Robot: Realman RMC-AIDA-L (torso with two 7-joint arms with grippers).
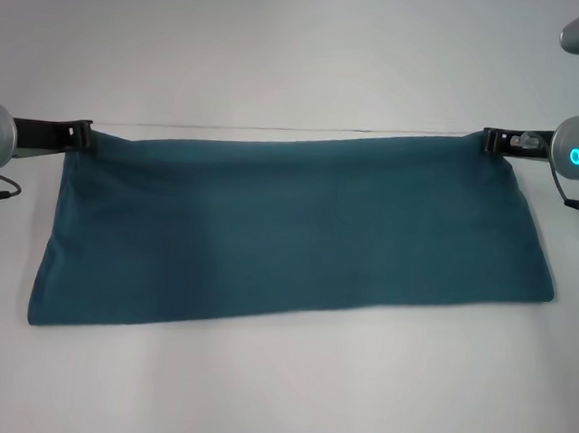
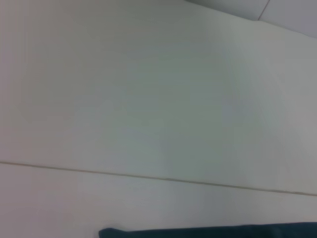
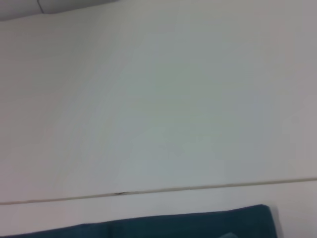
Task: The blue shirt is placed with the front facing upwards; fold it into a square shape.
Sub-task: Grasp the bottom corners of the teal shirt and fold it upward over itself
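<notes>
Two tools, left [image 1: 79, 131] and right [image 1: 491, 141], each pinch one blue shirt [image 1: 299, 227] on the table [image 1: 283, 45]

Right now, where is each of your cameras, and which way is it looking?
Head: up on my head, looking down at the shirt on the table; left gripper and right gripper are at its far corners.
Left wrist: on my left arm, facing the table and a shirt edge; none of me shows.
Right wrist: on my right arm, same kind of look, shirt corner; none of me shows.
All three share the shirt and the table seam.
</notes>
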